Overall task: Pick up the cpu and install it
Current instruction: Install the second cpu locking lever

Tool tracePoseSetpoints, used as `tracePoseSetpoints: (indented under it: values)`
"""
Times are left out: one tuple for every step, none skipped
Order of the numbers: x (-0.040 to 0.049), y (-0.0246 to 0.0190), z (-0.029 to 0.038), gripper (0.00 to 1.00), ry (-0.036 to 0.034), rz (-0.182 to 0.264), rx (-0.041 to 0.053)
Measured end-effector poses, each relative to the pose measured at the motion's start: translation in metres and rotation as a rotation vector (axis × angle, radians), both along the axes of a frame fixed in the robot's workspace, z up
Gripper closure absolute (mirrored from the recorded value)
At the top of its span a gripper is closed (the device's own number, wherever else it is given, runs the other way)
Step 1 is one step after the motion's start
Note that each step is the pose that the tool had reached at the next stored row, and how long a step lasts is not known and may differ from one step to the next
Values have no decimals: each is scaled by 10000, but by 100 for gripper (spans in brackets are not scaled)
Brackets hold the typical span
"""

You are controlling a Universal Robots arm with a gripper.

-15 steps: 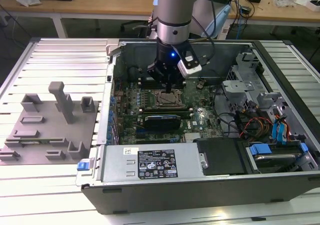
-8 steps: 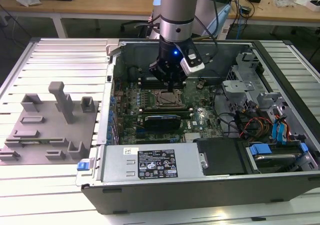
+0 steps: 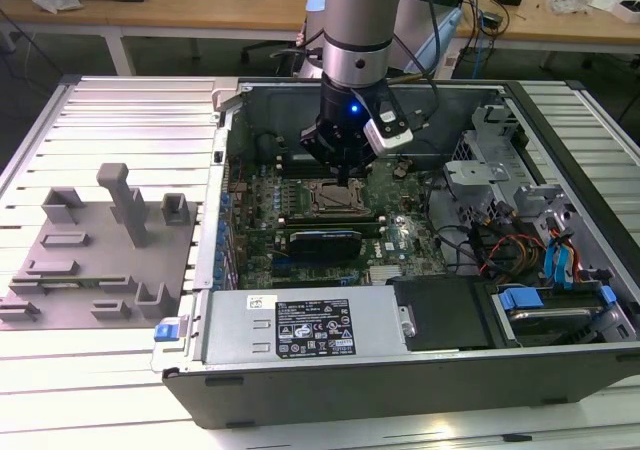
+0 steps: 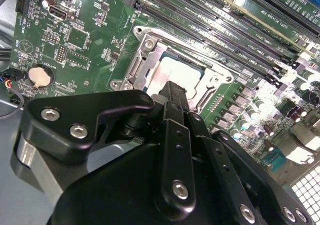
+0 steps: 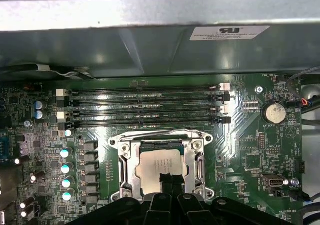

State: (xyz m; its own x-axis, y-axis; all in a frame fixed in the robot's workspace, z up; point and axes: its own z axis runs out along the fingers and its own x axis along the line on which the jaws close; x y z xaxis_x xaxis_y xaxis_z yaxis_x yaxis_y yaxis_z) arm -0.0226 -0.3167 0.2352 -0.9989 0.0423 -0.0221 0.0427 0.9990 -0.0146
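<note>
The cpu (image 5: 159, 164), a silvery-white square chip, lies flat inside the metal socket frame (image 5: 125, 157) on the green motherboard (image 5: 250, 155). In the second wrist view the cpu (image 4: 172, 71) lies just beyond my black fingertips. My gripper (image 5: 168, 180) hangs over the chip's near edge with its two fingers pressed together and nothing between them. Whether the tips touch the chip I cannot tell. In the exterior view the gripper (image 3: 345, 177) reaches down into the open computer case, right above the socket (image 3: 336, 198).
Memory slots (image 5: 145, 105) run beside the socket, and a coin battery (image 5: 274, 112) sits nearby. The case wall (image 5: 150, 50) rises behind them. A grey fixture block (image 3: 90, 260) lies at the exterior view's left. The power supply (image 3: 300, 325) and drive cage (image 3: 560, 270) line the case.
</note>
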Motion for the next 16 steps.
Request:
tracePoseSetpoints:
  values:
    - [0,0,0,89,0,0,3]
    - [0,0,0,89,0,0,5]
    - [0,0,0,89,0,0,7]
    - [0,0,0,89,0,0,7]
    - [0,0,0,89,0,0,8]
    - [0,0,0,89,0,0,10]
    - [0,0,0,89,0,0,12]
    - [0,0,0,89,0,0,13]
    - [0,0,1,89,0,0,14]
    - [0,-1,7,89,1,1,12]
    - [0,-1,17,89,0,0,13]
    - [0,0,26,89,0,0,14]
    - [0,0,26,89,-1,0,15]
    - [0,0,26,89,-2,0,16]
    - [0,0,28,89,0,0,14]
    - [0,-8,30,89,1,2,11]
